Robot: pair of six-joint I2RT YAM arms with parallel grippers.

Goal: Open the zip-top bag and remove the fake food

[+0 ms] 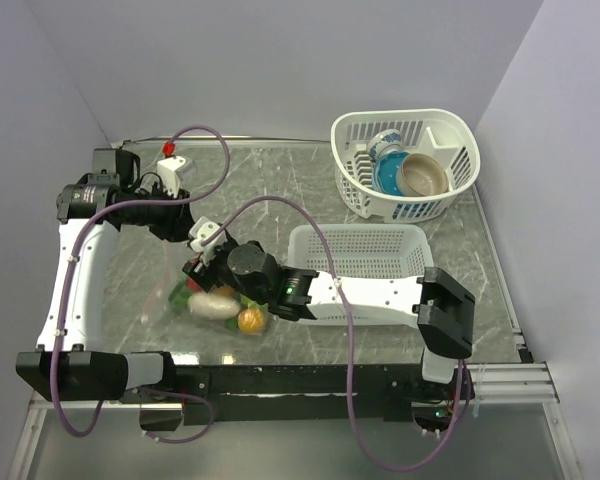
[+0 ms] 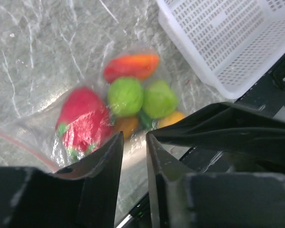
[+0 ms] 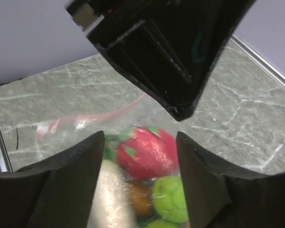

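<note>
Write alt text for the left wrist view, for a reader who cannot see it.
A clear zip-top bag of fake food lies on a grey marbled table, seen past the left end effector, whose dark jaws stand slightly apart. A white slotted basket sits at the upper right.
</note>
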